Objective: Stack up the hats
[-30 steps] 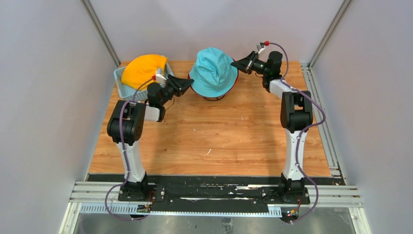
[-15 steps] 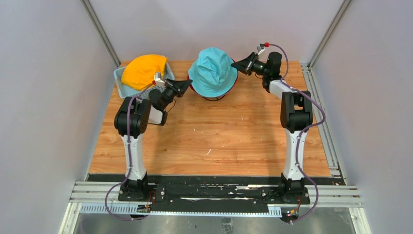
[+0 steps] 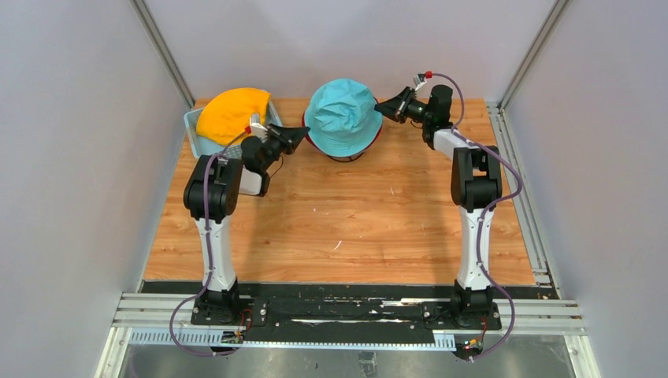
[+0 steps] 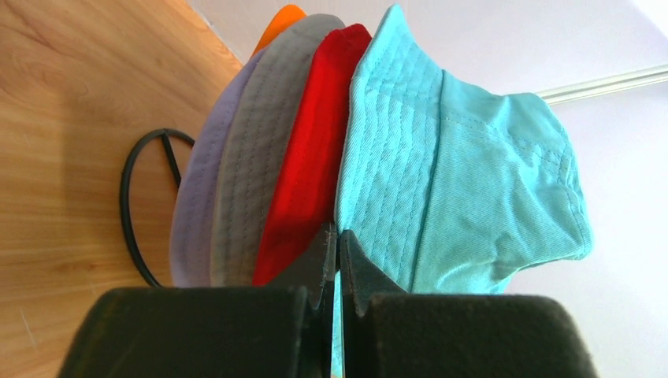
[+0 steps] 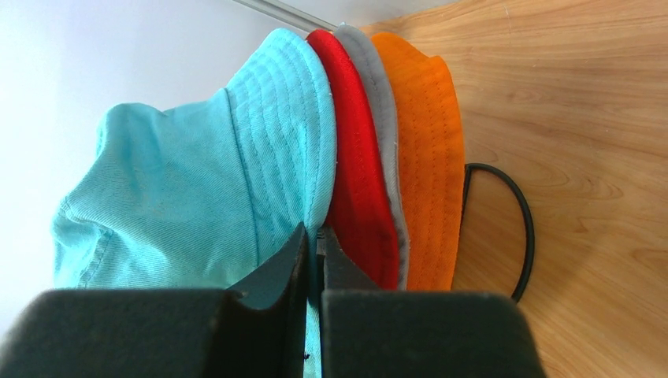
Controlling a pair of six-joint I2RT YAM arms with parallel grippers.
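Pinching the left side of the brim of the teal hat [image 3: 343, 114] with the left gripper [image 3: 297, 135], jaws clenched flat on the cloth, with a thin strip of teal showing between them in the left wrist view. Pinching the right side of that same brim with the right gripper [image 3: 384, 105], likewise clamped shut on the fabric.

Sitting crown up at the far middle of the table [image 3: 339, 220], as the topmost of a nested pile. Lying directly over the red hat [image 4: 315, 157], brim against brim. Stacking downward from there through the grey hat [image 4: 260, 157] and the lavender hat [image 4: 197, 205] to the orange hat [image 5: 421, 142] at the bottom, lavender showing only from the left wrist. Resting, all five, on a black wire stand [image 4: 126, 205], with its ring poking out beneath the brims and lying on the wood.

Lying apart at the far left, just left of the left gripper: the yellow hat [image 3: 230, 112], heaped in a light blue basket [image 3: 191, 130] and bulging above its rim.
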